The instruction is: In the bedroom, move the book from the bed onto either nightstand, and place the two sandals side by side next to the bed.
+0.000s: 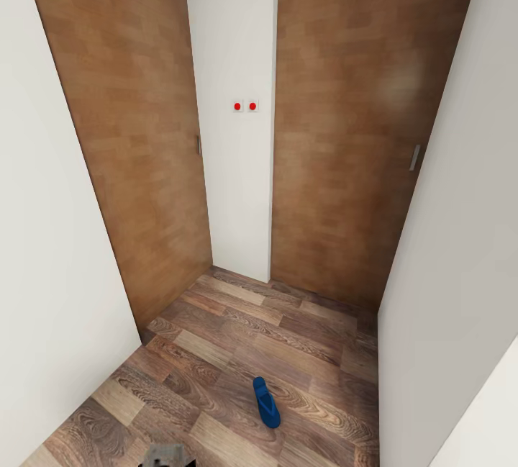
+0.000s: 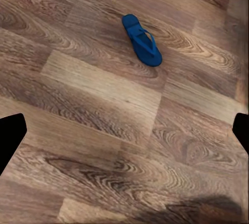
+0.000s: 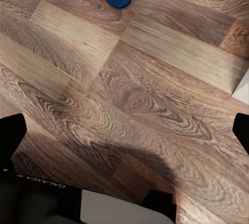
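Facing two wooden doors point(image 1: 137, 129), I saw one blue sandal point(image 1: 266, 402) on the floor point(image 1: 216, 352); both arms' jaws stood open, holding nothing.

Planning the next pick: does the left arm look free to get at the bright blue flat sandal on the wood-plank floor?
Probably yes. The bright blue flat sandal lies alone on bare wood-plank floor, nothing between it and the left gripper, whose fingertips stand wide apart. It lies ahead, so the arm must extend and lower.

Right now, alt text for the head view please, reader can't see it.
A single blue sandal lies flat on the wood-plank floor of a narrow alcove between white walls. Ahead stand two tall brown wooden doors, split by a white wall strip carrying two red-dotted switches.
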